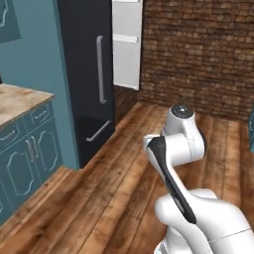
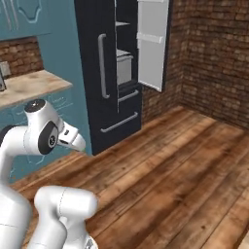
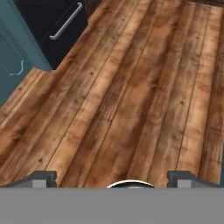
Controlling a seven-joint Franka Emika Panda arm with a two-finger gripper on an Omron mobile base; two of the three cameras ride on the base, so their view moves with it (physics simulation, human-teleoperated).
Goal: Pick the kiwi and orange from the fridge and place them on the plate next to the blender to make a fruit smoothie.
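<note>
The tall black fridge (image 1: 87,74) (image 2: 104,73) stands ahead with grey bar handles. Its right door (image 1: 126,44) (image 2: 153,44) is swung open, showing a white inner side and pale shelves (image 2: 124,65). My gripper (image 3: 113,178) points down at the wooden floor, open, with nothing between its two widely spaced fingertips (image 3: 43,177). The hand view also catches the fridge's lower drawer (image 3: 57,22) at the top left. The kiwi, the orange, the plate and the blender are out of view.
Teal cabinets with a wooden counter (image 1: 20,101) (image 2: 29,86) run to the left of the fridge. A brick wall (image 1: 198,54) (image 2: 214,58) closes the right side. Open plank floor (image 1: 99,198) (image 2: 170,170) lies between me and the fridge.
</note>
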